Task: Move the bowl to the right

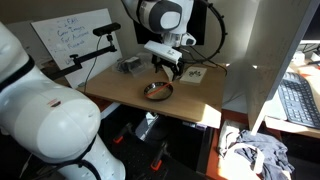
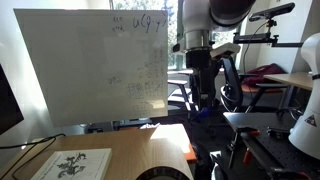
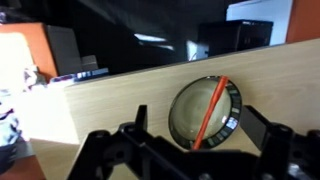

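The bowl (image 1: 157, 91) is small, round and metallic with a brownish inside. It sits on the wooden table (image 1: 120, 88) near the front edge. In the wrist view the bowl (image 3: 190, 110) lies between the two fingers, with a thin orange streak across it. My gripper (image 1: 171, 68) hangs well above the bowl and just behind it, open and empty. Its fingers (image 3: 200, 124) stand wide apart. The gripper also shows in an exterior view (image 2: 203, 98), hanging above the table.
A grey blocky object (image 1: 128, 65) stands at the back left of the table. A thick book (image 1: 193, 73) lies behind the bowl and shows again (image 2: 75, 165). A whiteboard (image 1: 75, 38) leans behind. A white partition (image 1: 262, 60) stands to the right.
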